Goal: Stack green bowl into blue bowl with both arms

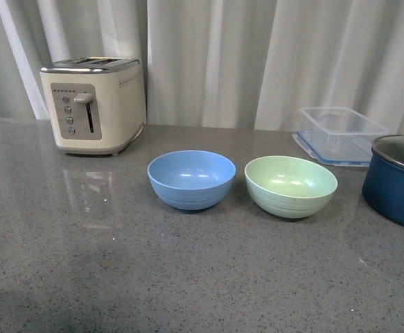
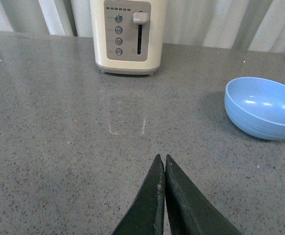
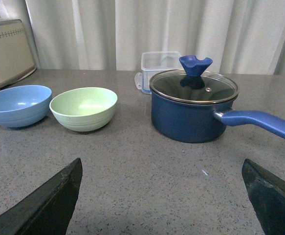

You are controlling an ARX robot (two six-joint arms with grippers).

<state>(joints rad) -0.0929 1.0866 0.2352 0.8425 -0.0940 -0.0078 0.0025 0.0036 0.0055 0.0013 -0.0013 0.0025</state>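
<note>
The blue bowl stands upright on the grey counter, mid-table. The green bowl stands right beside it, to its right, with a small gap. Both are empty. Neither arm shows in the front view. My left gripper is shut and empty above bare counter; the blue bowl lies ahead and off to one side of it. My right gripper is wide open and empty above the counter; the green bowl and blue bowl lie ahead on its left side.
A cream toaster stands at the back left, also in the left wrist view. A clear plastic container sits at the back right. A dark navy pot with glass lid stands at the far right, its handle pointing right.
</note>
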